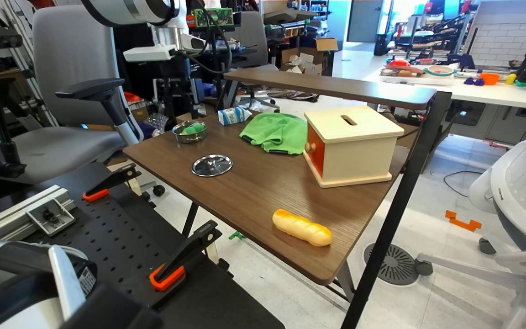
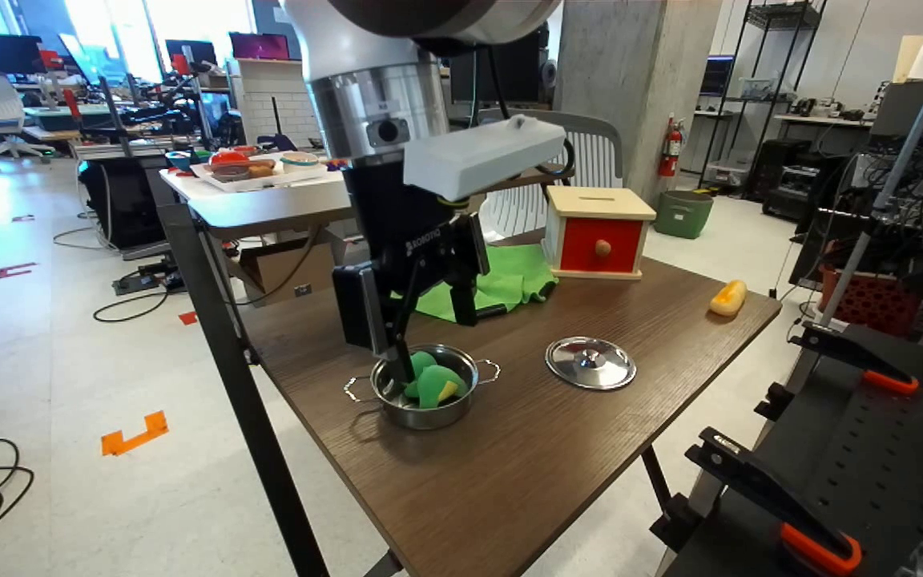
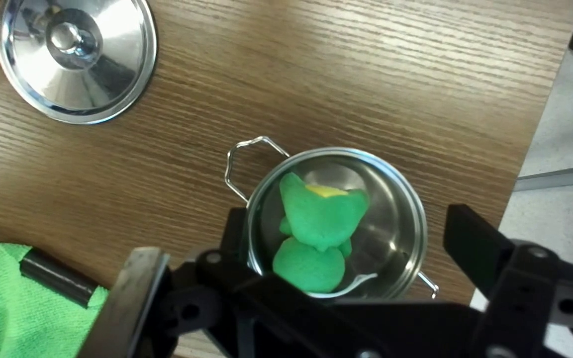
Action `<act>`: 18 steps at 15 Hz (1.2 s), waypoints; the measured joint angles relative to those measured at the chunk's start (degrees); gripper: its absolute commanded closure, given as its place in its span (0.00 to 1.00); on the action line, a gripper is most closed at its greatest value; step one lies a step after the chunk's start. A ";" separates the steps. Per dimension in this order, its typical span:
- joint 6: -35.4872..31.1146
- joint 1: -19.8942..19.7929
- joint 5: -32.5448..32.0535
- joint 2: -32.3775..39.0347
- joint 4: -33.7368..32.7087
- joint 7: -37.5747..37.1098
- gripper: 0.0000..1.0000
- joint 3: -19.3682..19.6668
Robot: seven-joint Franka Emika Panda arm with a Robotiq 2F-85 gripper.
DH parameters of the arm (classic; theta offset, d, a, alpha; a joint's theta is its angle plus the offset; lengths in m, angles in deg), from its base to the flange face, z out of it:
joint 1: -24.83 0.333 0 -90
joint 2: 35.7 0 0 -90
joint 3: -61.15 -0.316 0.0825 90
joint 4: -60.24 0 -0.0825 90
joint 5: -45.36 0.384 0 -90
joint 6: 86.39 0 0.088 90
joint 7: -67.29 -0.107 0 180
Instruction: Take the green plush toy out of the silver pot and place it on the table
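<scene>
The green plush toy (image 3: 324, 214) lies inside the silver pot (image 3: 418, 219), with a yellow patch and a white strip showing. The toy (image 1: 193, 129) (image 2: 439, 385) and the pot (image 1: 182, 138) (image 2: 428, 418) also show in both exterior views. The pot stands on the brown table (image 2: 525, 481). My gripper (image 3: 353, 238) is open and empty above the pot, its fingers spread wider than the toy. In an exterior view the gripper (image 2: 435, 346) points down, with one finger over the pot's rim area. Whether a finger touches the pot or toy, I cannot tell.
A silver lid (image 3: 75, 59) lies beside the pot. A green cloth (image 1: 281, 130) and a wooden box (image 1: 359, 157) with a red front are farther along the table. A bread roll (image 1: 302, 227) lies near a corner. A blue-white pack (image 1: 233, 115) lies behind the pot. A raised shelf (image 1: 331, 85) borders one side.
</scene>
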 measured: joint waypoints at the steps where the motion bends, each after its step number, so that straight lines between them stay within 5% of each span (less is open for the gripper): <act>1: 0.00 0.01 0.00 0.36 -0.21 -0.19 0.00 0.04; 6: 0.00 0.45 0.00 2.40 -1.78 -0.63 0.06 0.26; 11: 0.00 0.91 0.03 4.35 -3.35 -0.77 0.57 0.38; 16: 0.00 0.91 0.07 4.49 -4.39 -0.77 0.93 0.64; 18: 0.01 0.91 0.08 4.49 -4.72 -0.77 1.00 0.76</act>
